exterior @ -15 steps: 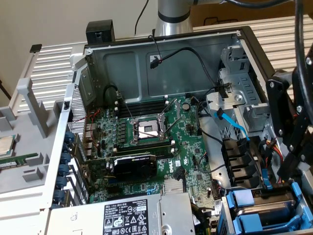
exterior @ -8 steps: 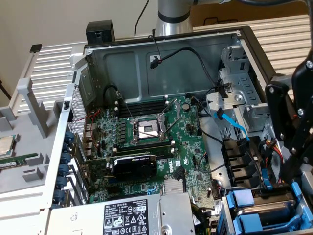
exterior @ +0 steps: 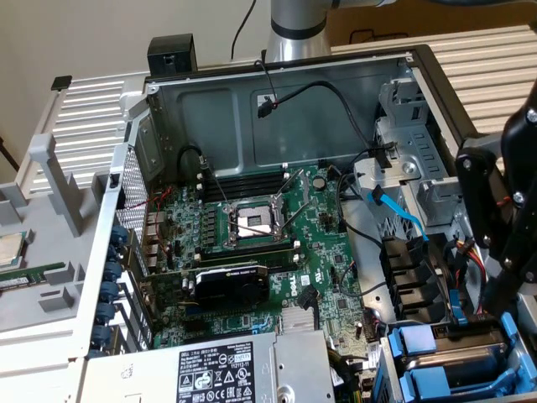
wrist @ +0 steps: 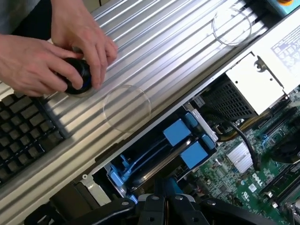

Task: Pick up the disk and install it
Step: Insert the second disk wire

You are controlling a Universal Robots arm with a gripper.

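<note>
Hanging closed and empty at the exterior view's right edge, the black gripper (exterior: 503, 252) is just above the drive bay, with the case wall (exterior: 436, 84) close beside it. The disk (wrist: 161, 152) sits in the bay in its blue carrier, partly hidden by the gripper in the wrist view. 2 hands (wrist: 51, 51) hold a black round object (wrist: 77, 77) on the ribbed panel (wrist: 178, 51) near a keyboard (wrist: 23, 126).

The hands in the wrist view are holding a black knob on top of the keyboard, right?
Not quite. The wrist view shows the hands holding the black knob on the ribbed silver panel, beside the keyboard, not on top of it.
</note>
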